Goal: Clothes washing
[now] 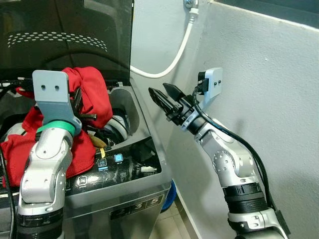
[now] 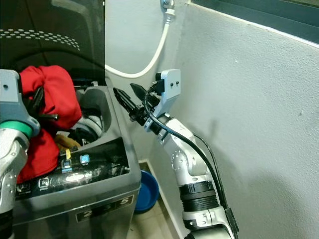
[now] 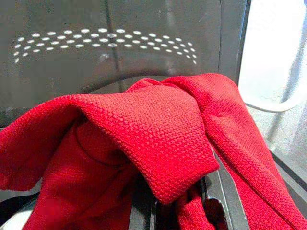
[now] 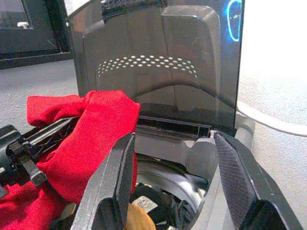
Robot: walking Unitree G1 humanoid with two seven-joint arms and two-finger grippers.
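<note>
Left end effector [image 1: 79,107] clamping one red garment [image 1: 92,94]; right end effector [image 1: 166,98] open, empty.

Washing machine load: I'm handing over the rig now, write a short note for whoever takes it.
Left gripper: shut on the red garment, holding it above the open washing machine tub.
Right gripper: open, holding nothing, raised beside the machine's right rim near the wall.
Done: lid up, garment lifted over the tub; part of it drapes over the machine's left front edge.
Left: lower and release the garment into the drum, tuck in the hanging cloth, close the lid.
</note>
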